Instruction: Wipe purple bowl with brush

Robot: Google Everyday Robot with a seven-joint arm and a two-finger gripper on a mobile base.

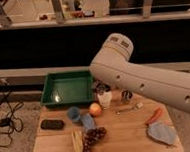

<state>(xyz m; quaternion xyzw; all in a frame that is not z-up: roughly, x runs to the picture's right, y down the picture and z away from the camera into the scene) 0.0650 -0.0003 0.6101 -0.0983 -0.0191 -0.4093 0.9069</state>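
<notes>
Arm [149, 83]: a thick white link enters from the right edge and rises leftward to a rounded joint above the back of the table, covering much of the table's right rear.
Gripper: hidden behind the arm's own bulk, somewhere below the rounded joint. It is narrow; whether it is holding something thin cannot be told.
Purple bowl: cannot be picked out. Its place cannot be told.
Small dark round thing [126, 94]: peeks out at the arm's lower edge, right of the white cup, too covered to name.
White cup [105, 99]: upright, just right of the green tray, with a dark shape on top that I cannot identify.
Green tray [46, 93]: at the table's back left.
Slim pale tool [129, 108]: lies flat, right of the orange fruit.
Orange fruit [95, 109]: just in front of the white cup.
Blue cup [73, 113]: left of the fruit.
Black flat object [52, 124]: near the left edge.
Grapes [93, 136]: front centre, beside a yellow piece [77, 142].
Grey-blue cloth [161, 133]: front right, with an orange stick-like thing [155, 116] just behind it.
Wooden table [129, 142]: bears all of this.
</notes>
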